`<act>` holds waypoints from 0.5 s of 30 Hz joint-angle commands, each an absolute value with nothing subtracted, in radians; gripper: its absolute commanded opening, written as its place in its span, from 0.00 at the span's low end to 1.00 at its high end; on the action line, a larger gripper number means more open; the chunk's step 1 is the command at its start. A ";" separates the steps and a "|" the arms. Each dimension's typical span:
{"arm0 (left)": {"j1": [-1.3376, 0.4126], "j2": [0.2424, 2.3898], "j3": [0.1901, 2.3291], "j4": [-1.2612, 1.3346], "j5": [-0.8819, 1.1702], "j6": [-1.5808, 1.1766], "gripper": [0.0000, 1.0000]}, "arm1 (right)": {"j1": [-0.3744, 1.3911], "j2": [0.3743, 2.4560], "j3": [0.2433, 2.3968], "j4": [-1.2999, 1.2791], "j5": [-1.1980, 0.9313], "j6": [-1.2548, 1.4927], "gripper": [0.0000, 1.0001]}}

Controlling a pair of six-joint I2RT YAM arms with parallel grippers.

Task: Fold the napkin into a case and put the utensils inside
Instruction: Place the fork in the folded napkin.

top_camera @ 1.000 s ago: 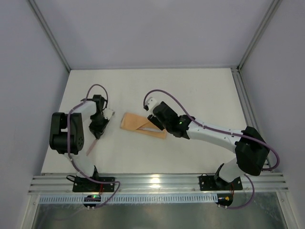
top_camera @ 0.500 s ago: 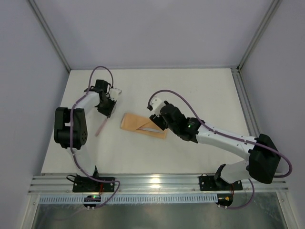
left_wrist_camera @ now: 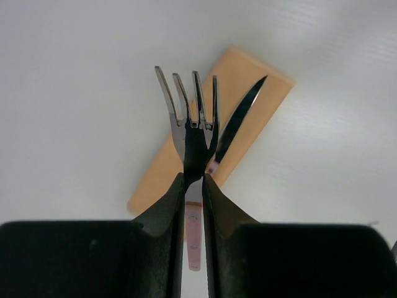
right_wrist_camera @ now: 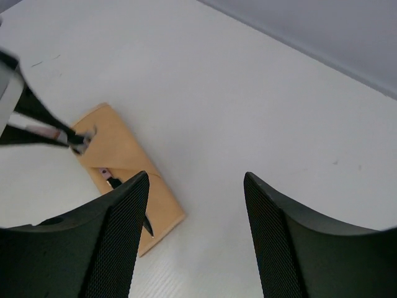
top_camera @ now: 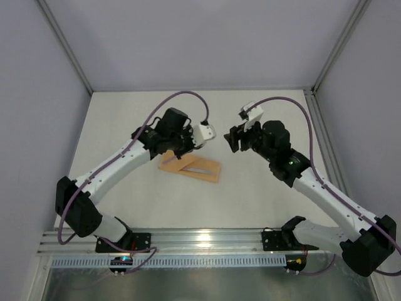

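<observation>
The napkin lies folded as a narrow peach-orange case point(top_camera: 200, 170) mid-table, also seen in the left wrist view point(left_wrist_camera: 158, 174) and the right wrist view point(right_wrist_camera: 121, 149). The knife point(left_wrist_camera: 239, 118) rests slantwise in its fold, dark blade tip showing point(right_wrist_camera: 147, 225). My left gripper point(top_camera: 177, 150) hangs over the case's left end, shut point(left_wrist_camera: 194, 176) on the neck of the fork point(left_wrist_camera: 189, 105), tines pointing away above the cloth. My right gripper point(top_camera: 235, 139) is raised to the right of the case, open point(right_wrist_camera: 195, 177), with nothing between its fingers.
The white table point(top_camera: 263, 113) is bounded by grey walls and slanted frame posts at the back corners. A metal rail point(top_camera: 207, 238) with both arm bases runs along the near edge. Purple cables loop above both wrists.
The left arm has swung from the far left of the table to the case, carrying the fork. The right gripper has lifted off the case and pulled back to the right.
</observation>
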State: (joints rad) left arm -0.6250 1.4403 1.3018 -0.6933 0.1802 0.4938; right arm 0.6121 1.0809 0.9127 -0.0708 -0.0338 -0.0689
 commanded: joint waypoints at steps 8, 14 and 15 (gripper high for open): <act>-0.877 1.891 1.672 -0.841 0.307 0.873 0.00 | 0.259 0.970 0.862 -0.235 0.080 0.072 0.67; -0.908 2.020 1.762 -0.853 0.294 0.939 0.00 | 0.258 1.002 0.835 -0.236 0.078 0.097 0.67; -0.910 2.026 1.763 -0.856 0.304 0.936 0.00 | 0.256 1.003 0.830 -0.236 0.078 0.098 0.66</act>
